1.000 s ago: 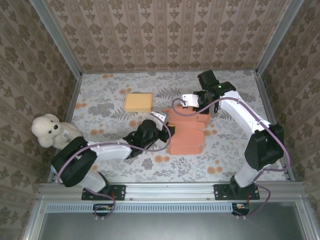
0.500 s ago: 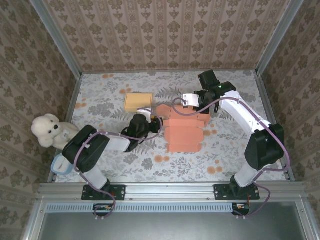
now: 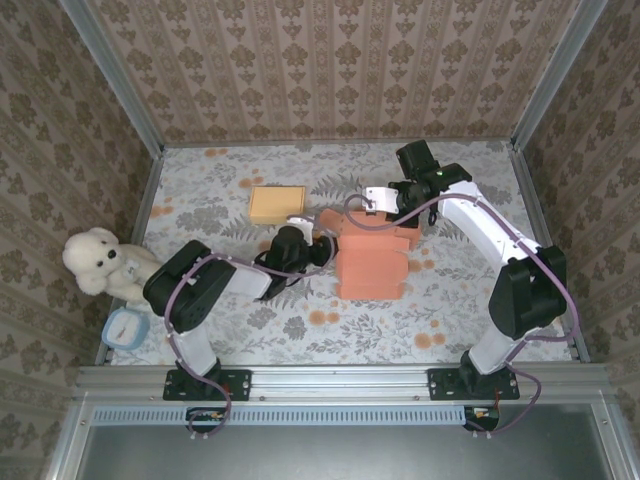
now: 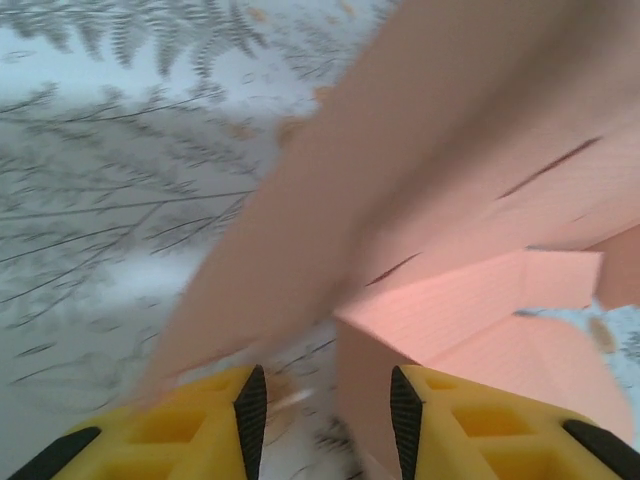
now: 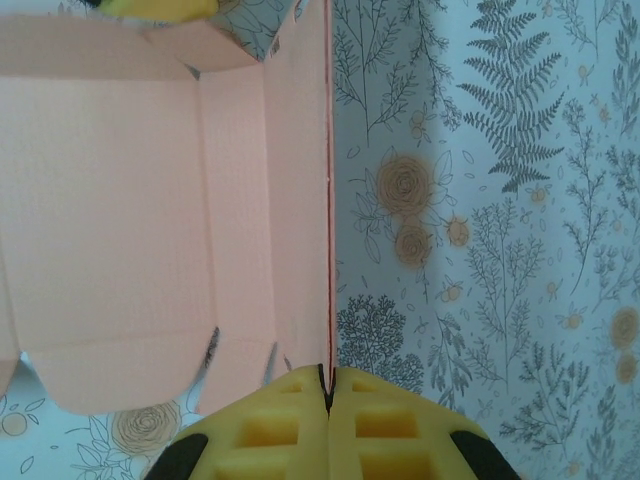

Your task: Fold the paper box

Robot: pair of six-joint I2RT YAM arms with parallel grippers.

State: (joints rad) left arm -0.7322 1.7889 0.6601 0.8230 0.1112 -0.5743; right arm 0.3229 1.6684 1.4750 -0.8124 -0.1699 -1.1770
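Observation:
The orange paper box point(image 3: 369, 262) lies partly folded on the floral table, a side wall upright in the right wrist view point(image 5: 110, 210). My right gripper point(image 5: 328, 385) is shut on the box's upright side wall, whose thin edge runs straight into the closed pads; from above it sits at the box's far edge point(image 3: 400, 214). My left gripper point(image 3: 318, 247) is at the box's left side. It is open point(image 4: 325, 410), with a corner of a raised box flap point(image 4: 440, 310) between the fingers, nearer the right pad. Another blurred flap rises in front of it.
A folded yellow box point(image 3: 277, 204) rests behind the left gripper. A white teddy bear point(image 3: 95, 262) and a small blue-rimmed object point(image 3: 128, 326) sit at the table's left edge. Patterned walls enclose the table on three sides.
My left arm swung back and then forward to the box's left flap. The box shifted and now lies squarer. The right gripper kept its hold in place.

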